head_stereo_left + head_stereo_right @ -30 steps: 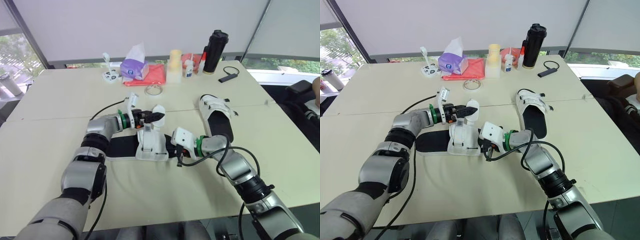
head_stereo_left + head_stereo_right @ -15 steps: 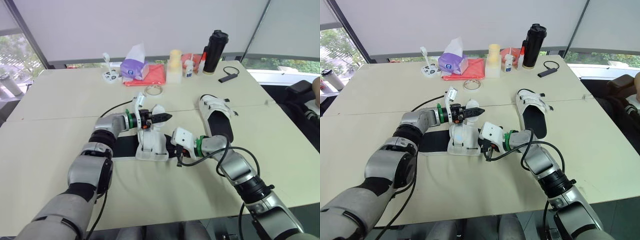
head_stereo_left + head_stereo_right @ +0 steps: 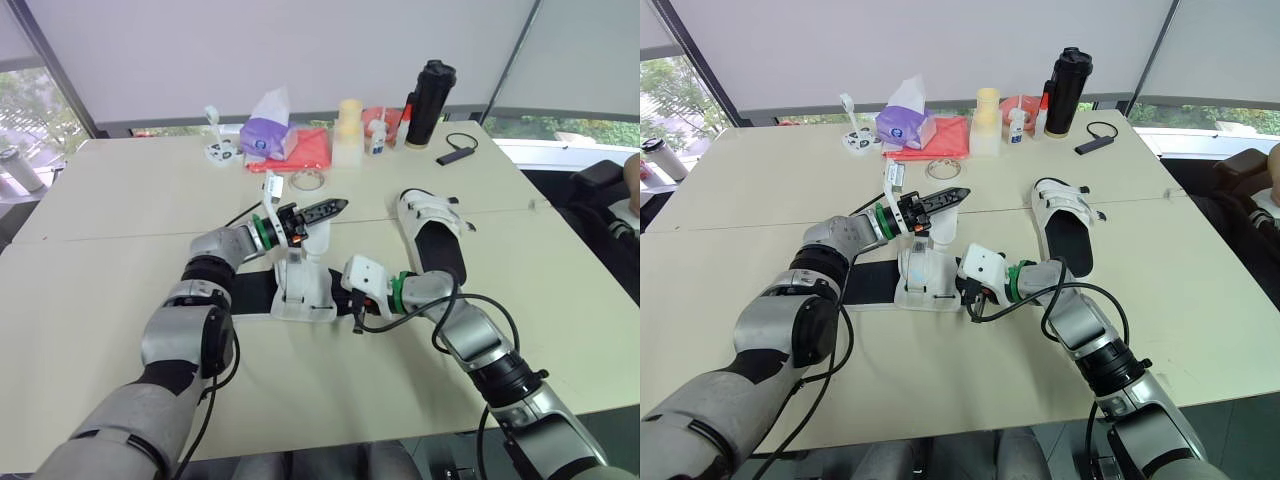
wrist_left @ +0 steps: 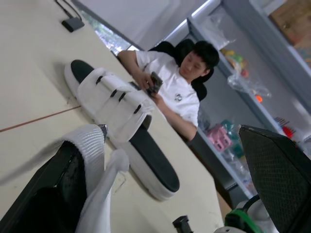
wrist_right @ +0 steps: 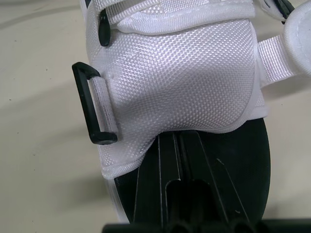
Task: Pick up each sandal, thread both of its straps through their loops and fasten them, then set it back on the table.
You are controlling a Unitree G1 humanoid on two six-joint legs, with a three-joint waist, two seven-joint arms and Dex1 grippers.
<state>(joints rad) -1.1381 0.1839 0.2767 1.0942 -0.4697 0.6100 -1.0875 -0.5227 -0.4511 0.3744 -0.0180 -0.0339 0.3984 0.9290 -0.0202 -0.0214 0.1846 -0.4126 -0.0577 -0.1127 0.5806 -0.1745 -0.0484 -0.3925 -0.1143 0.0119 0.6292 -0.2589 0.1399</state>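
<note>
— What's hard to make out?

— My right hand (image 5: 178, 141). Its black fingers lie pressed together on the black sole of the sandal (image 3: 300, 285), tips at the white upper. I can't tell whether they pinch anything.

— And the left?

— My left hand (image 3: 338, 205) hovers over that sandal, mid-desk (image 3: 120, 190), fingers spread wide. Its wrist view shows a white strap (image 4: 95, 145) against one finger, and the second sandal (image 3: 432, 235) lying left of centre.
</note>
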